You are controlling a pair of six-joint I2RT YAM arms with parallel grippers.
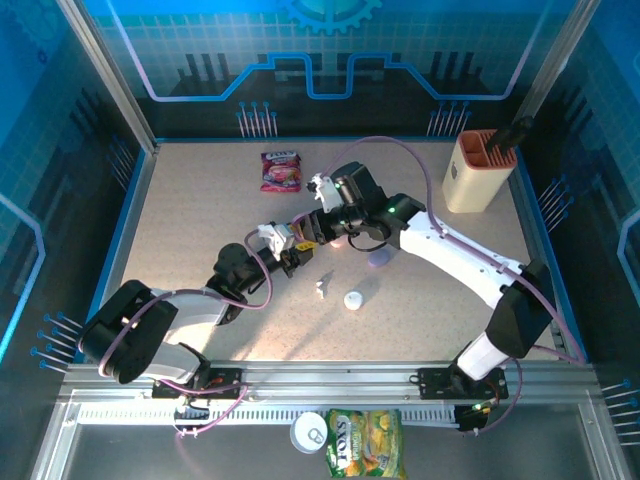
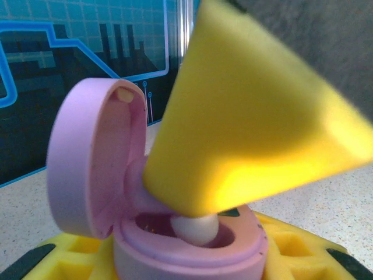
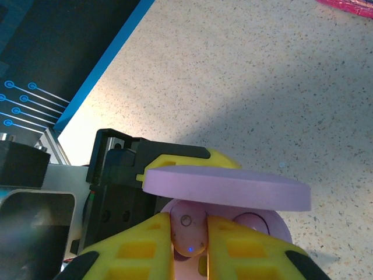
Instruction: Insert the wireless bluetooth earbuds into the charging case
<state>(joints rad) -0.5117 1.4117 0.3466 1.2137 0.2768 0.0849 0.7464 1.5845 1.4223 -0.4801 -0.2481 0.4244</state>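
Note:
A pink charging case (image 2: 87,169) stands with its lid swung open, and my left gripper (image 2: 186,265) is shut on its base. My right gripper (image 3: 189,248) is shut on a pink earbud (image 3: 189,230) that shows a small blue light. It holds the earbud over the case's open base. In the left wrist view the right gripper's yellow finger (image 2: 250,116) comes down from above, with the earbud's pale tip (image 2: 197,228) inside one well of the case. The two grippers meet over mid-table, the left gripper (image 1: 292,252) beside the right gripper (image 1: 322,222).
A small white earbud (image 1: 320,289), a round white case (image 1: 353,299) and a purple case (image 1: 380,258) lie on the table near the grippers. A pink snack bag (image 1: 281,170) lies at the back, and a tan holder (image 1: 478,170) stands at the back right.

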